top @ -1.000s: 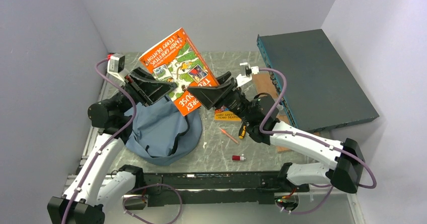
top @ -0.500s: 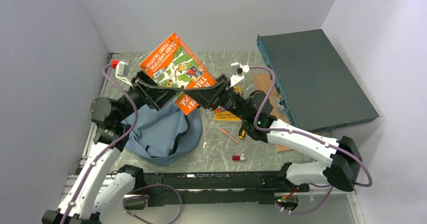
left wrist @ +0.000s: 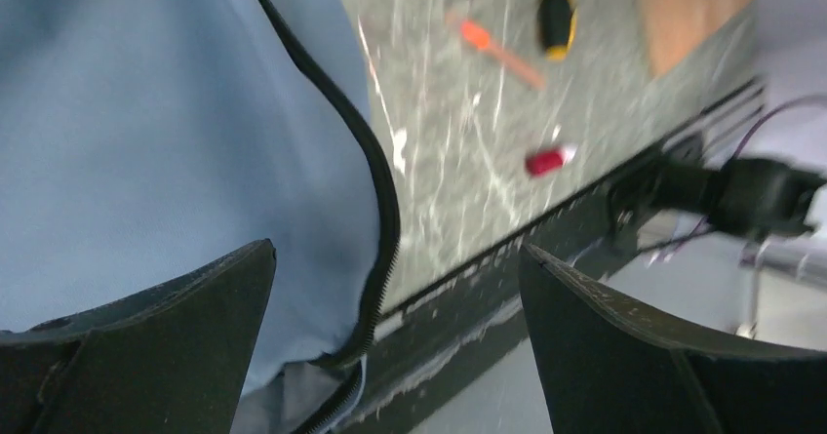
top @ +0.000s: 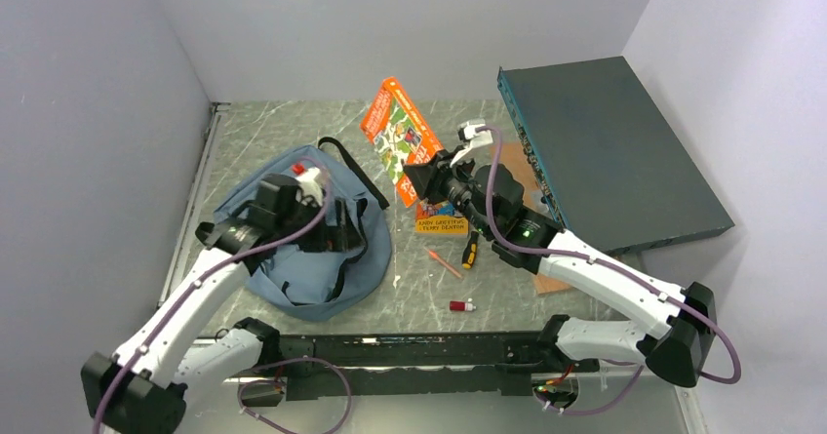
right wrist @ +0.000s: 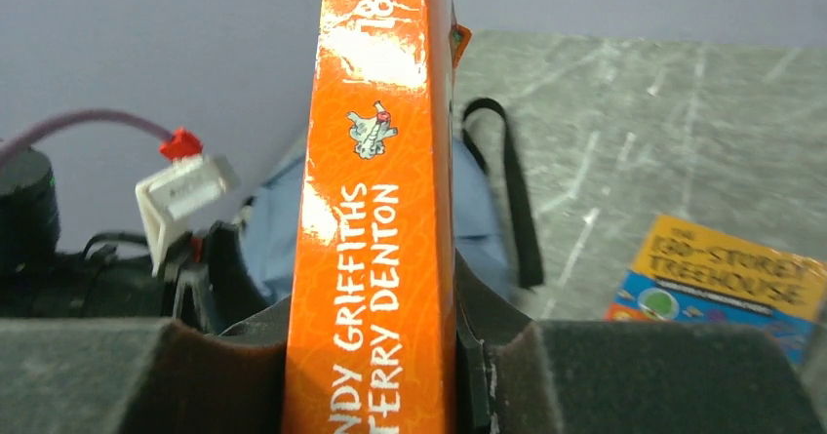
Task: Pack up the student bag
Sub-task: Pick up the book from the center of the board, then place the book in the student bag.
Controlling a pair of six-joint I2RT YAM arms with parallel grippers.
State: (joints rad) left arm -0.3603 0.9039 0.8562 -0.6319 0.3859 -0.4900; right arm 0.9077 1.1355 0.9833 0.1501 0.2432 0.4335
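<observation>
Student bag (top: 293, 270) lies slumped on the left half of the table (top: 283, 127), a soft heap of dusty-blue cloth. One black strap (top: 343, 164) trails off it toward the back wall.

The left gripper (left wrist: 395, 254) hangs right over the bag's near right part with its jaws spread wide and nothing between them. From its own camera, blue fabric fills the left side under one finger (left wrist: 166, 332). The bag's black zipper edge (left wrist: 375, 185) curves down between the two fingers. I can't tell whether the fingers touch the cloth.

The right gripper (right wrist: 371, 356) is clamped on an orange book (top: 398, 137), pinching it across the spine so it stands tilted in the air. The book is over the bare table just to the right of the bag, not above it. Seen from that wrist, the blue bag shows past the spine on both sides.

On the table to the right of the bag are a second, yellow-and-blue book (top: 439, 221), an orange pen (top: 444, 261), a black-and-yellow screwdriver (top: 470, 252) and a small red thing (top: 461, 305) near the front edge. A dark teal flat box (top: 614, 151) sits at the far right, well apart from the bag.
</observation>
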